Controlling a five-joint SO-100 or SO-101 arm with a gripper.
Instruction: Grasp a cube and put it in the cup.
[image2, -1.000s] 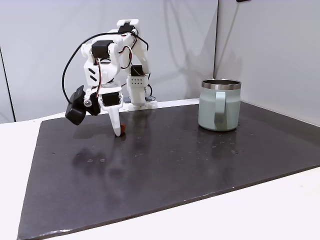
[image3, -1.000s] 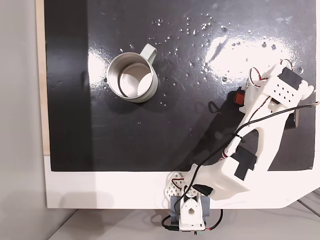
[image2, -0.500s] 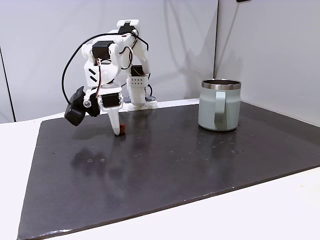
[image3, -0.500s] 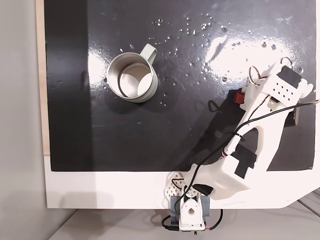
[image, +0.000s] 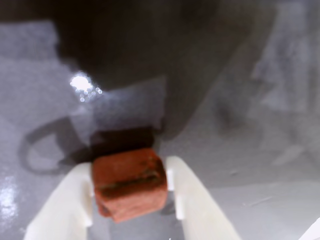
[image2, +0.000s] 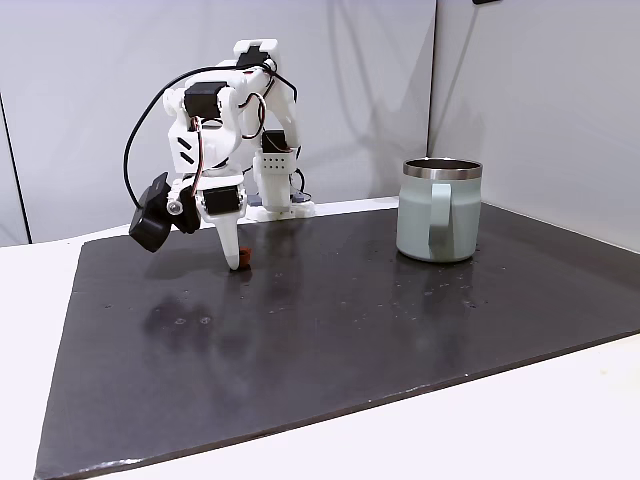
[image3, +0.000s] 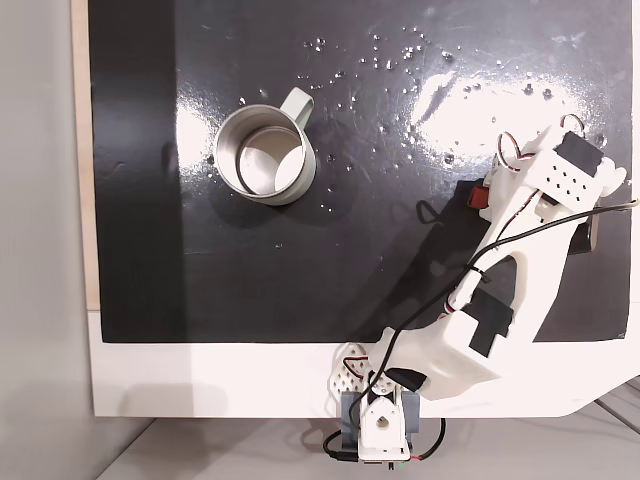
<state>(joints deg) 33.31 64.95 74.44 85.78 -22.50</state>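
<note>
The cube (image: 130, 182), a small rust-orange block, sits clamped between my two white fingers in the wrist view, both pressing its sides, with its shadow on the dark mat just beyond. In a fixed view my gripper (image2: 238, 262) points straight down at the mat's back left, the cube (image2: 246, 262) at its tip, at or just above the surface. From above, a red sliver of the cube (image3: 481, 194) peeks out beside the arm. The cup (image2: 438, 215), a mint-green mug with a steel rim, stands upright far to the right; in the top-down view the cup (image3: 222, 140) is upper left.
A dark glossy mat (image2: 350, 330) covers the white table (image2: 560, 420). The arm's base (image2: 275, 195) stands at the mat's back edge. A black cable (image2: 140, 130) loops off the arm. A long open stretch of mat separates gripper and cup.
The arm has stayed in place, the fingers closing with the cube now held between them. The cup has not moved.
</note>
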